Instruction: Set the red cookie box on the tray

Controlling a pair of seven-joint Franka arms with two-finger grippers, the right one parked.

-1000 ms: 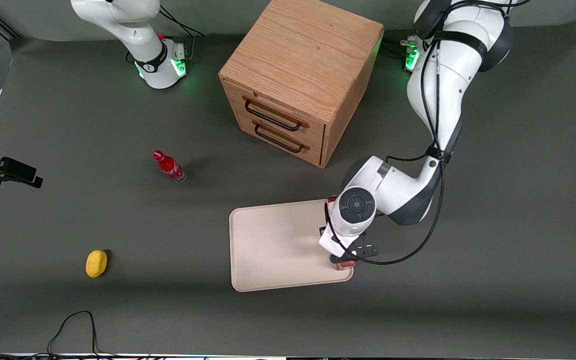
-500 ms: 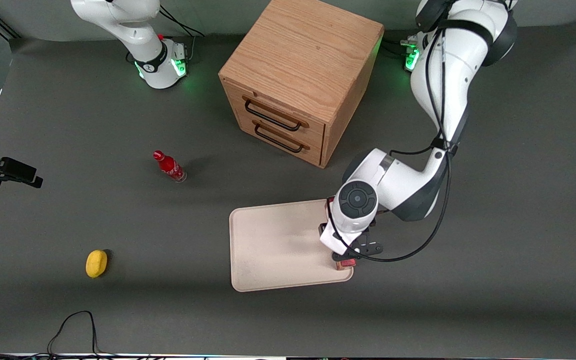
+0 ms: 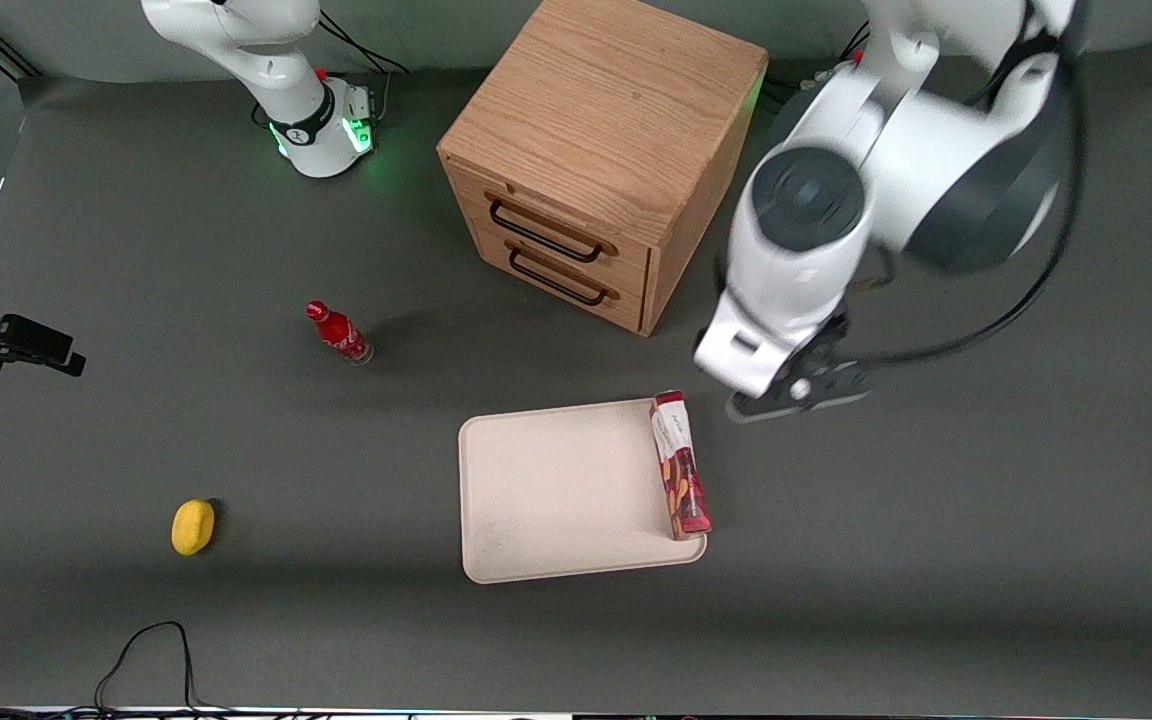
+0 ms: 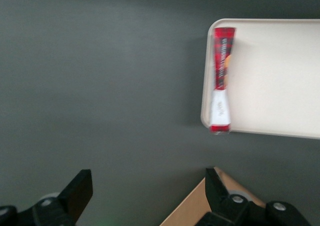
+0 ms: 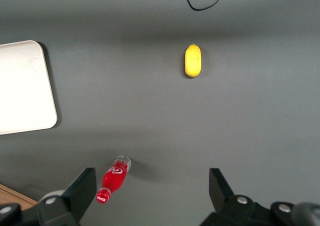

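Since the earlier frames, the working arm has risen off the tray [image 3: 556, 490] and withdrawn toward the wooden drawer cabinet [image 3: 601, 150], leaving the red cookie box [image 3: 681, 478] uncovered.

All positions below are referenced to the tray, going across the front view.

1. Yellow object [image 3: 193, 526]: lies on the desk [image 3: 986, 560] well apart from the tray, toward the parked arm's end.
2. Small red bottle [image 3: 339, 332]: stands on the desk, farther from the front camera than the tray and toward the parked arm's end.
3. Wooden drawer cabinet: stands farther from the front camera than the tray, its two drawer handles facing the tray.
4. Red cookie box: lies flat in the tray, lengthwise along the short rim nearest the working arm, touching that rim. Its white end panel points toward the cabinet. In the left wrist view the box [image 4: 221, 81] runs almost the whole length of that rim of the tray [image 4: 280, 76].
5. Claw [image 3: 786, 395]: raised above the desk, just beside the tray corner nearest the cabinet. Its fingers [image 4: 77, 191] are spread wide apart; it holds nothing and touches nothing.
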